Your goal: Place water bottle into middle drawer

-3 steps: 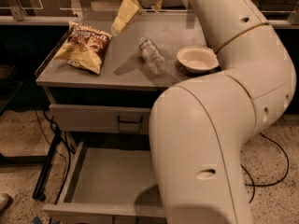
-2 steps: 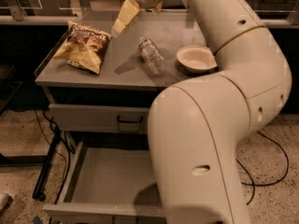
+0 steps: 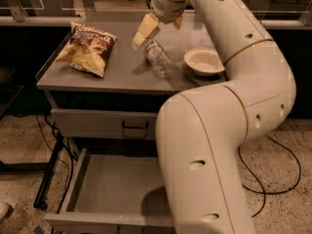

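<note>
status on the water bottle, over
Gripper open, fingers over water bottle, no grip. Bottle lying on cabinet top, bowl close beside it. Middle drawer pulled out, arm overhanging part of it.

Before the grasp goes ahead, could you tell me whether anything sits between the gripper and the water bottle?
Nothing visible does. The open gripper hangs close to the water bottle on the cabinet top; the chip bag and bowl lie off to either side.
</note>
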Available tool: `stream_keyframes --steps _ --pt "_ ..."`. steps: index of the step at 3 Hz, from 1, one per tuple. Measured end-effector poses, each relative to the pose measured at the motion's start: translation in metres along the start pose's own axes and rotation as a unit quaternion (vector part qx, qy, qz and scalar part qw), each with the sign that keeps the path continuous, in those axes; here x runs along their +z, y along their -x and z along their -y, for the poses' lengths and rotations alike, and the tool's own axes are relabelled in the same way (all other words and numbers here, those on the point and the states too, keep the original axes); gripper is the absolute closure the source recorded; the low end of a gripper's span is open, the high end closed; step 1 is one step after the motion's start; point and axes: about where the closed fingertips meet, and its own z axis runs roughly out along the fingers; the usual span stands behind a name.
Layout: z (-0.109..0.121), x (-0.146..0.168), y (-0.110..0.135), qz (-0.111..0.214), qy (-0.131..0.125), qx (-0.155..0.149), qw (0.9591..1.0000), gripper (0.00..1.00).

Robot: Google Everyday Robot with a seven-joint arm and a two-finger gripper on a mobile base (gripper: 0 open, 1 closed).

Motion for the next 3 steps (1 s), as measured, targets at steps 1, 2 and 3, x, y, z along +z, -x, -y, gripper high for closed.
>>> stream_keyframes --steps 1,2,3 --pt "0.016 0.014 -0.012 -0.010 -0.001 0.016 0.9998 0.00" --pt "0.018 0.028 -0.013 -0.019 0.002 0.017 0.9997 0.00" --pt "0.009 0.042 -0.007 -0.026 0.011 0.012 0.9995 0.00"
